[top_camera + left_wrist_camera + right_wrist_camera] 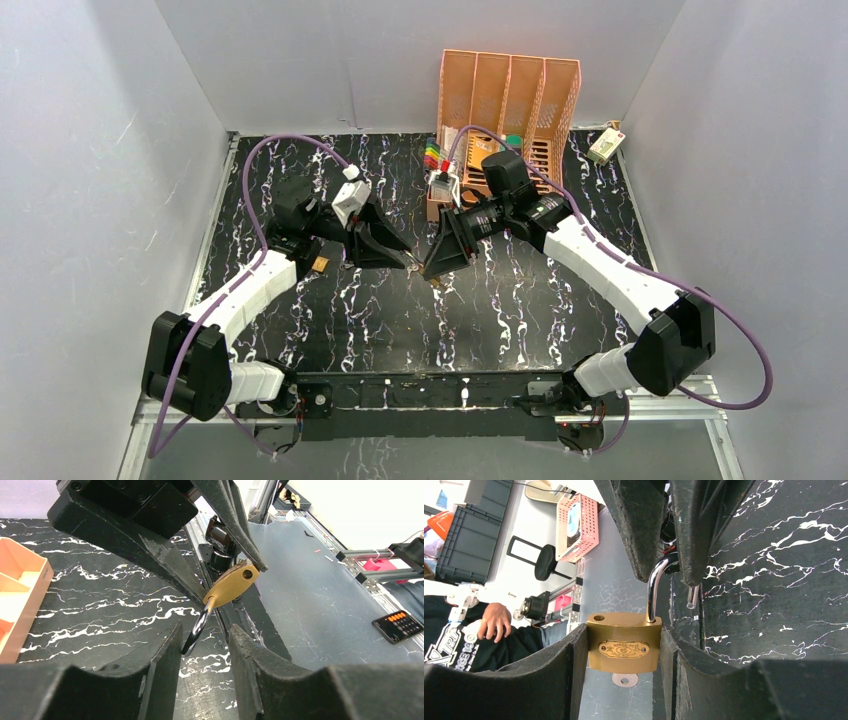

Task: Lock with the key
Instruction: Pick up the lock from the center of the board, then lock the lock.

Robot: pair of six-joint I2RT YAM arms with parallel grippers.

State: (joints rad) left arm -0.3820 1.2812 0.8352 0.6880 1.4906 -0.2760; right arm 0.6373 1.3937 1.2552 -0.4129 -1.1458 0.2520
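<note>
Looking through the right wrist camera, I had my right pincer (pixel 624 636) pressed on the two edges of the padlock (pixel 624 642). Its key (pixel 624 680) poked out at the back end, towards my wrist. The shackle (pixel 651 592) stood out ahead of my tips, raised, with its free leg clear of the body. Its bend went in between the fingers of my left pincer (pixel 671 560).

Through the left wrist camera, the shackle ran straight ahead from between those fingers to the body. They did not pinch it yet, and the gap looked loose.

From above, the two pincers met tip to tip, with the lock between them. I judged the next move to be a handover along that axis, the left being nearer the shackle.
</note>
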